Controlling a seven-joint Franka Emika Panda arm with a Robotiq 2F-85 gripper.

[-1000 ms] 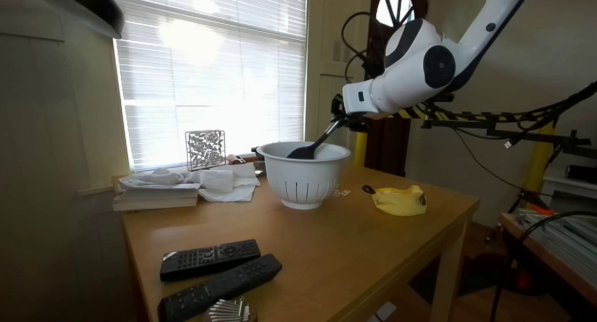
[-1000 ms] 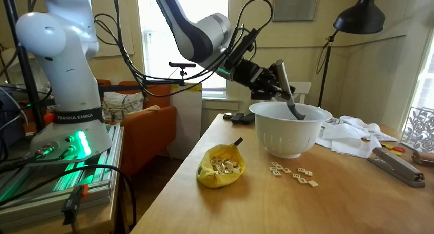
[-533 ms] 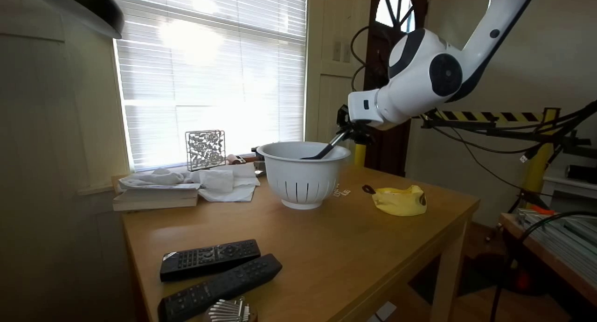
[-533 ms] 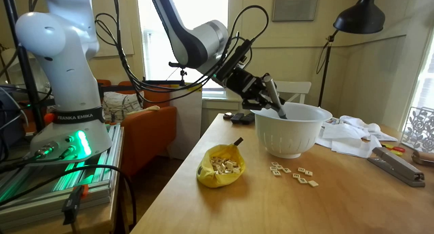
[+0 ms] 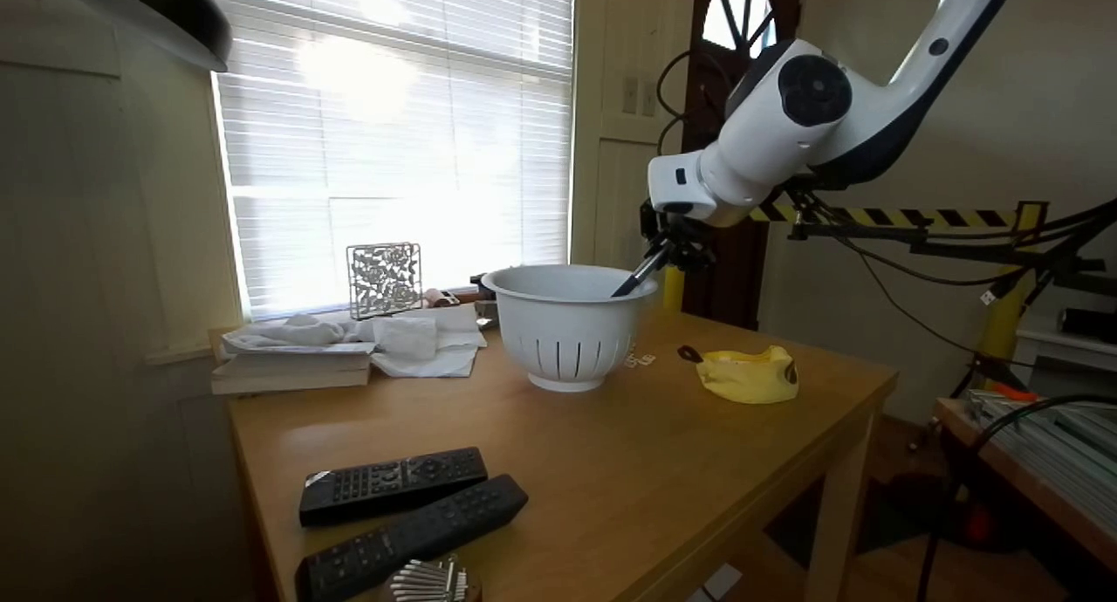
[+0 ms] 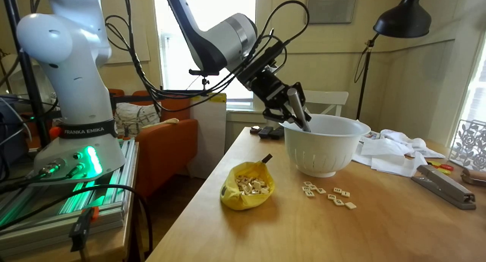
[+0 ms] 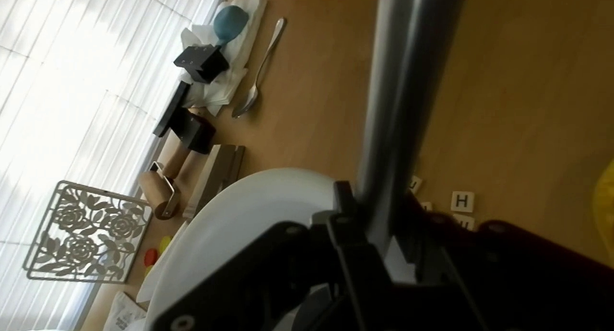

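Observation:
My gripper [image 7: 376, 201] is shut on a utensil with a silver handle [image 7: 407, 81] and a dark lower part. The utensil leans down into a white slotted bowl [image 5: 567, 345], which shows in both exterior views [image 6: 322, 157]. The gripper is just above the bowl's rim on the robot's side, in both exterior views [image 5: 668, 246] [image 6: 298, 119]. The utensil [image 5: 644, 270] passes close to that rim; I cannot tell if it touches. Its head is mostly hidden inside the bowl. In an exterior view, the handle [image 6: 297, 104] points up and tilts.
A yellow pouch [image 6: 237, 201] full of letter tiles stands near the bowl. Loose tiles [image 6: 338, 202] lie beside it. Two black remotes [image 5: 393, 484], a stapler [image 6: 446, 186], white napkins [image 6: 395, 155], a metal rose-pattern holder [image 5: 384, 279] and a spoon [image 7: 261, 72] are on the table.
The gripper and utensil have moved across the bowl toward the rim on the robot's side and lower. The utensil's dark head has sunk mostly out of sight. The bowl has shifted very slightly.

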